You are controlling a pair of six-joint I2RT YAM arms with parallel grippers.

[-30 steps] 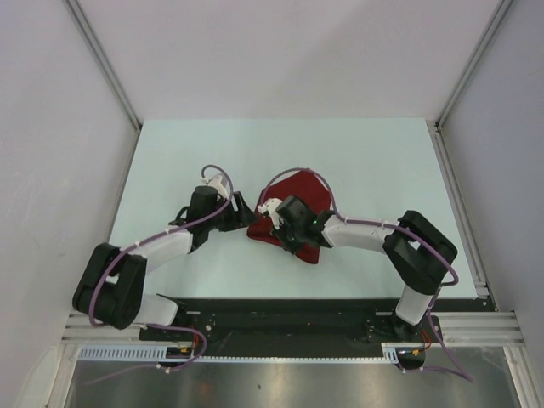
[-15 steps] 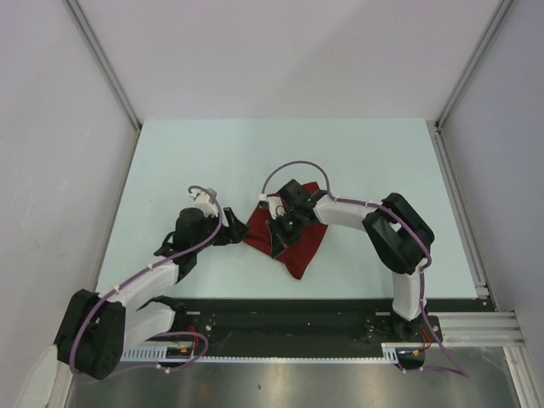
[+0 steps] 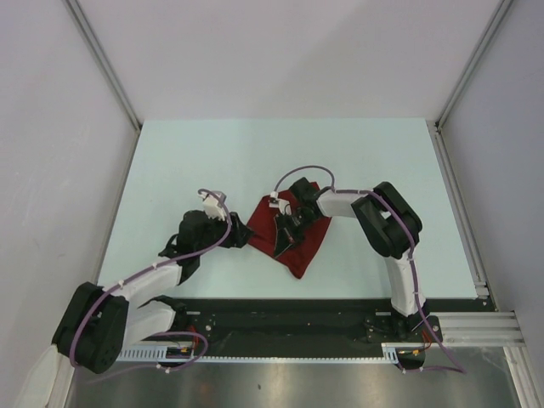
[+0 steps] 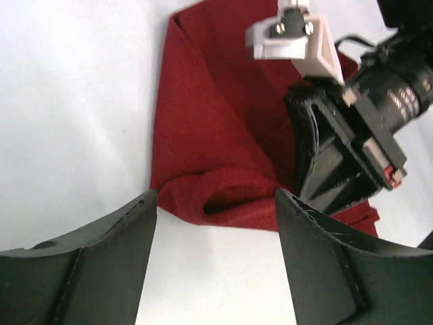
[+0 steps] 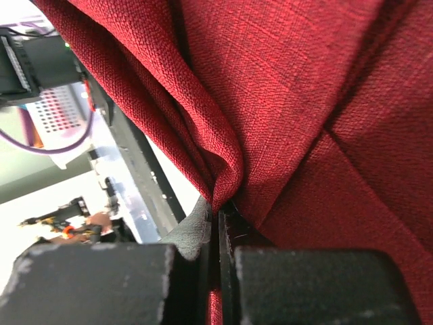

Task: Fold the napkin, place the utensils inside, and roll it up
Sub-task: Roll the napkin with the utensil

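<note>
From above, my right arm has tucked its elbow in and hauled the napkin's [image 3: 299,252] edge leftward, so the cloth lies doubled on the table [image 3: 212,153]; the fold looks underway; my left gripper [image 3: 239,231] has backed off, low, just beside the left corner; left wrist: those jaws gape wide and empty, a curled hem ahead of them, my right gripper [image 4: 318,162] planted at a shallow slant on the cloth; right wrist: its jaws pinch a ridge of red fabric tight; no fork in sight anywhere.

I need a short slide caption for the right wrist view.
Right gripper shut on a fold of the dark red napkin.
</note>
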